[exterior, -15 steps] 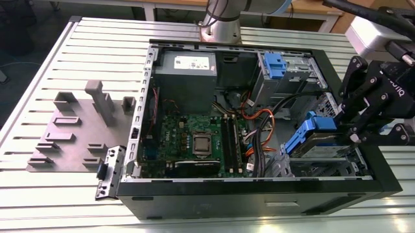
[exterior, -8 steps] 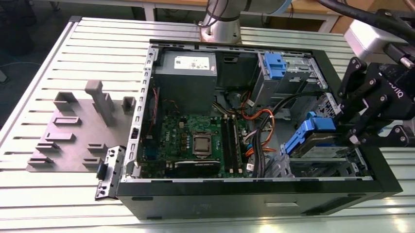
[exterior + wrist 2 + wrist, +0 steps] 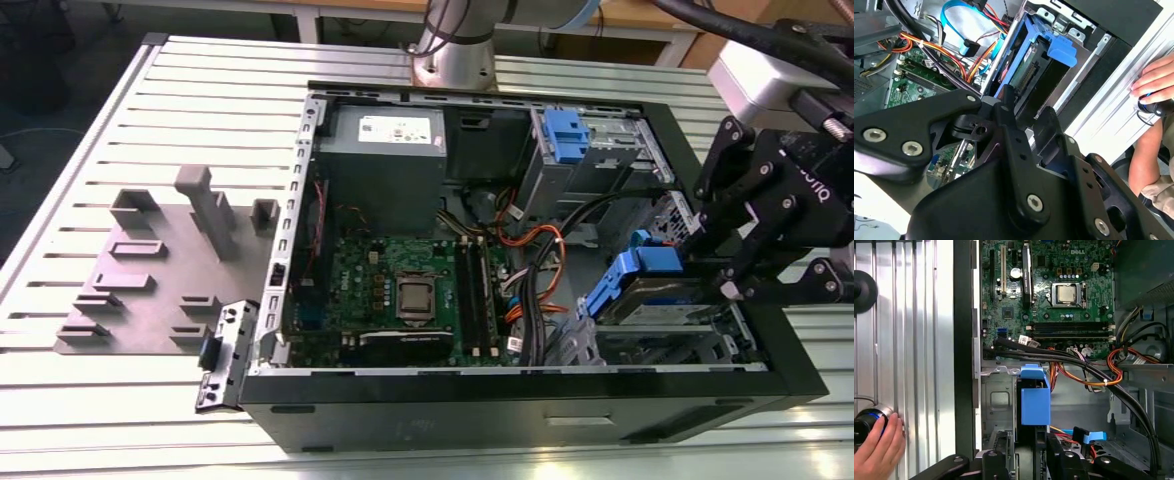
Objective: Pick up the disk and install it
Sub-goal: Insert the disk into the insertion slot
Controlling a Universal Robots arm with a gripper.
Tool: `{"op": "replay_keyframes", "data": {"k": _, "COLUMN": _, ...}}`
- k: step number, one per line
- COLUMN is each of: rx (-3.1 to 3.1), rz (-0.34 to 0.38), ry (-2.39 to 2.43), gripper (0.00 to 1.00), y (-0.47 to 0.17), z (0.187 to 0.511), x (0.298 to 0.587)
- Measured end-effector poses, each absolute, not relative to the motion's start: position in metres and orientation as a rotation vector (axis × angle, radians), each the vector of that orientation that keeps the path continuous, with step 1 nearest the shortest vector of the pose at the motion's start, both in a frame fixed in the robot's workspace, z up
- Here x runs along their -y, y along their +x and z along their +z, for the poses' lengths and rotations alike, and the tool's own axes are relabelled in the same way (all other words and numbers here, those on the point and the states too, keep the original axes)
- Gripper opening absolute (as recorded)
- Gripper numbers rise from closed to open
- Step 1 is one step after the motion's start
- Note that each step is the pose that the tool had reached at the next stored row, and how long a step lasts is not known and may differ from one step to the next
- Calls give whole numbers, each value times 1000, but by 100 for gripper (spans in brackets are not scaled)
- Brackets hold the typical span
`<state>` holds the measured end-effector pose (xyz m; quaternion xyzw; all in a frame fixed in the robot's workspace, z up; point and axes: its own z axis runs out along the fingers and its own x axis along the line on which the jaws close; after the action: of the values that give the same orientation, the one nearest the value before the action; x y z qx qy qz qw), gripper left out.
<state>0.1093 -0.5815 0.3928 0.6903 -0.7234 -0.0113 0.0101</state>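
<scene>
The disk (image 3: 650,300), silver with blue side rails, leans tilted in the drive bay at the case's corner on the exterior view's right. My black gripper (image 3: 699,262) reaches in from that side and is open around the disk's end. In the second wrist view the disk (image 3: 1026,70) and its blue front tab run away from the gripper (image 3: 1024,114), with a fingertip (image 3: 1004,97) against the blue rail. In the first wrist view the disk (image 3: 1035,400) shows edge-on, rising from the gripper (image 3: 1026,462) into the grey bay.
The open black computer case (image 3: 534,400) lies on a slotted aluminium table (image 3: 80,200). Inside it are a motherboard (image 3: 400,290), a grey power supply (image 3: 380,150), a metal cage with a blue latch (image 3: 567,135) and cable bundles (image 3: 1089,370). A person's hand (image 3: 876,450) rests on the table. A grey fixture plate (image 3: 160,270) lies beside the case.
</scene>
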Motion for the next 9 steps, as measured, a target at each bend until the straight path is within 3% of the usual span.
{"op": "replay_keyframes", "data": {"k": 4, "rx": 2258, "rz": -35, "ry": 2154, "gripper": 43, "y": 109, "z": 393, "x": 582}}
{"op": "replay_keyframes", "data": {"k": 7, "rx": 2258, "rz": -35, "ry": 2155, "gripper": 55, "y": 109, "z": 393, "x": 582}}
{"op": "replay_keyframes", "data": {"k": 9, "rx": 2258, "rz": -35, "ry": 2155, "gripper": 55, "y": 109, "z": 393, "x": 582}}
